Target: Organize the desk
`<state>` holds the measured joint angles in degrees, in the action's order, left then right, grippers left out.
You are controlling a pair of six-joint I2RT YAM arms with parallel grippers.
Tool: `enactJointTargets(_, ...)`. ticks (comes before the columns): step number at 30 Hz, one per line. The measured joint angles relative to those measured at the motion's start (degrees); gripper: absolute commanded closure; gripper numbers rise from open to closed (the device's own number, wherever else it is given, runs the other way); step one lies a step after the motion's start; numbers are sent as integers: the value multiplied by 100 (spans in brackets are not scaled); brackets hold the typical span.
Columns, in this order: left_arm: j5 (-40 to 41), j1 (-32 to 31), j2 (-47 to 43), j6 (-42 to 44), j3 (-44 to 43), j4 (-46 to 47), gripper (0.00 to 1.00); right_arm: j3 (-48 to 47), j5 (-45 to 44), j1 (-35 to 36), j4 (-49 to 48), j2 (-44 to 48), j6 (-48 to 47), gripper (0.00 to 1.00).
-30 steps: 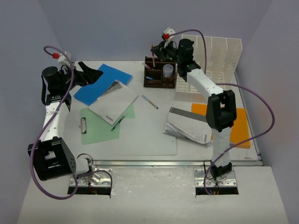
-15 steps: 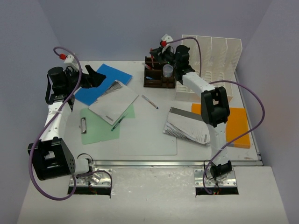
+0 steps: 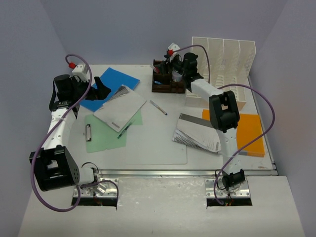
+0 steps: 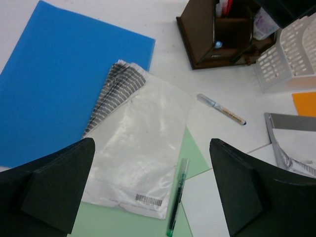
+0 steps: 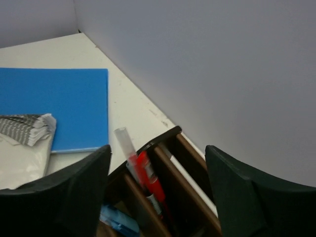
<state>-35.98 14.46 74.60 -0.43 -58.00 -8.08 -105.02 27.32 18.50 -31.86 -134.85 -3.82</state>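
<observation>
On the white desk (image 3: pixel 197 160), a dark brown pen organizer (image 3: pixel 168 83) stands at the back centre. My right gripper (image 3: pixel 171 66) hovers open just above it; in the right wrist view the jaws (image 5: pixel 158 192) stand wide apart over a slot holding red pens (image 5: pixel 152 183), gripping nothing. My left gripper (image 3: pixel 101 89) hangs open and empty over the blue folder (image 3: pixel 113 81). Between its fingers in the left wrist view lie a clear plastic sleeve of papers (image 4: pixel 143 148) and a green pen (image 4: pixel 177 196), both on the desk below the left gripper (image 4: pixel 153 192).
A beige-barrelled pen (image 3: pixel 158 107) lies mid-desk. A green folder (image 3: pixel 106 133) sits under the sleeve, with a metal clip (image 3: pixel 89 132) on it. A white slotted file rack (image 3: pixel 222 64) stands back right. A paper stack (image 3: pixel 197 133) and an orange folder (image 3: pixel 249 131) lie at right.
My right gripper has moved lower over the organizer and its jaws have opened. My left gripper has moved lower over the blue folder, still open.
</observation>
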Motion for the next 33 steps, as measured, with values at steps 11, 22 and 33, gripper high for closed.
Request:
enactJointTargets(11,1424,-1670,-300,1937,530,-1800,13,837,183,2,1854,1293,-167,11)
enactJointTargets(22,2373,-3262,836,1914,699,-2252,58,2098,-20,-8,3098,3012,-35,11)
enactJointTargets(33,2932,-3383,2415,1619,-783,-2418,61,2660,-4,-215,3907,3196,235,12)
